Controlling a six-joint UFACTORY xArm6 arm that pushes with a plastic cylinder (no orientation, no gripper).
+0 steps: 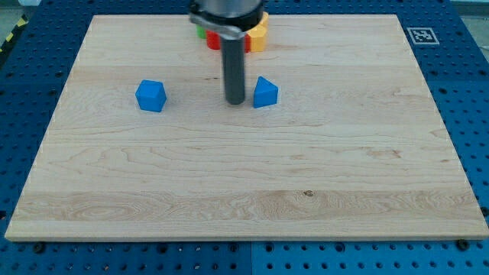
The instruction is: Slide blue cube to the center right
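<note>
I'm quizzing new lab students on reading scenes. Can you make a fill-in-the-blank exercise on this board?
1. My tip rests just to the view's ____ of the blue triangular block.
2. The blue cube lies on the board's ____ side in the view.
3. Both loose blocks near my tip are coloured ____.

Answers: left; left; blue

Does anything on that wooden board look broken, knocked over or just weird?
Nothing stands out. The blue cube and a blue triangular block sit flat on the board; my tip is beside the triangular one. Other coloured blocks cluster behind the rod.
</note>
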